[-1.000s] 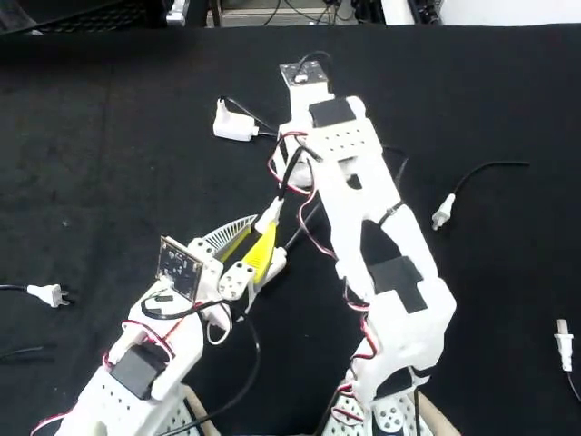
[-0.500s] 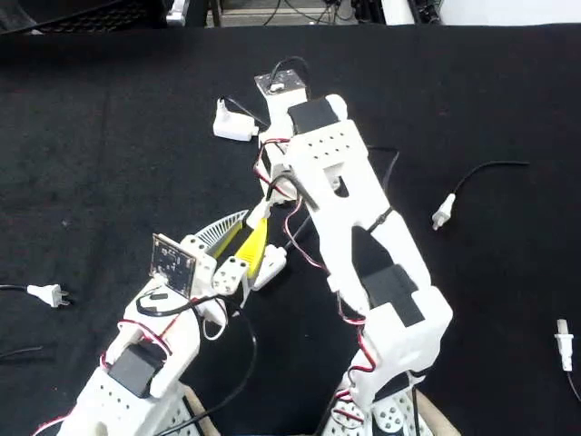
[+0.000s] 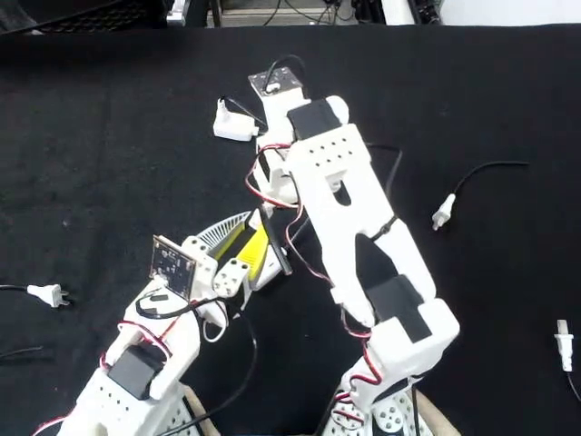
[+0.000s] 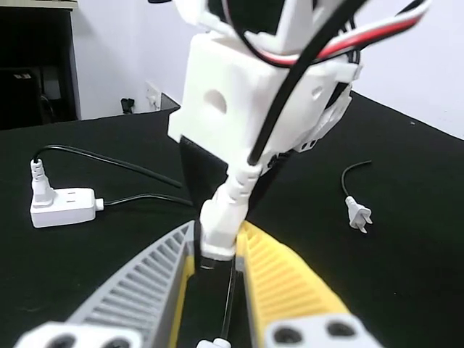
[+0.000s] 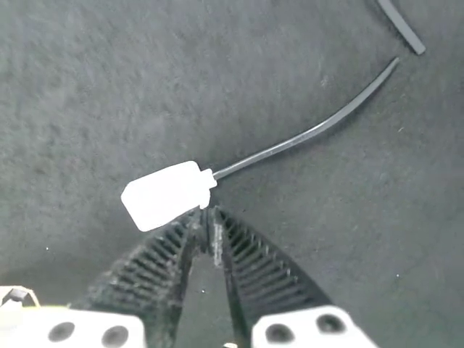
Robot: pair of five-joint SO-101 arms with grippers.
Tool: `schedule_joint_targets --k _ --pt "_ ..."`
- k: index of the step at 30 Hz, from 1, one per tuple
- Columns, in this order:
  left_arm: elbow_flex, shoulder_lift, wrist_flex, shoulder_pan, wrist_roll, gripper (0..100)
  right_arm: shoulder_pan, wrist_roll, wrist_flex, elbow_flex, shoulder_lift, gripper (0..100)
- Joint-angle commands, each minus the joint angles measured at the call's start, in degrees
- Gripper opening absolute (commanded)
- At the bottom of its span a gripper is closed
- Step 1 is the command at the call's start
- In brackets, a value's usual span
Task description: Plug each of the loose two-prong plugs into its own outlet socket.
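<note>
My left gripper (image 4: 217, 250) is shut on a white two-prong plug (image 4: 220, 217), whose ribbed neck and black cord rise toward the right arm's white wrist block (image 4: 246, 94). In the high view the left gripper (image 3: 247, 252) sits mid-table with its grey and yellow fingers pointing away. My right gripper (image 5: 210, 217) has its black fingers shut, with the tips at the edge of a white socket block (image 5: 165, 194) where a black cord leaves it. From above, the right gripper (image 3: 277, 250) hangs right beside the left one.
A white outlet block (image 3: 231, 123) with one plug in it lies at the back; it is the outlet block (image 4: 61, 206) in the left wrist view. Loose plugs lie at the right (image 3: 442, 213), the far right edge (image 3: 564, 341) and the left edge (image 3: 47, 293). Cords trail nearby.
The right arm swung left and its black fingers came up beside the left gripper. The left gripper shifted slightly left, still holding the plug.
</note>
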Motion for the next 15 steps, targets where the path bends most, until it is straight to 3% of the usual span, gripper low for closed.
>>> schedule_joint_targets --k 1,7,15 --pt "1.0 -0.4 -1.2 -0.8 0.4 3 -5.6 3.3 1.7 2.0 -5.1 1.2" --pt "1.0 -0.4 -1.1 -0.6 0.4 3 -5.5 6.0 1.1 4.0 -9.2 1.2" --pt "1.0 -0.4 0.9 -0.5 0.4 3 1.3 5.9 0.0 1.3 -11.6 1.2"
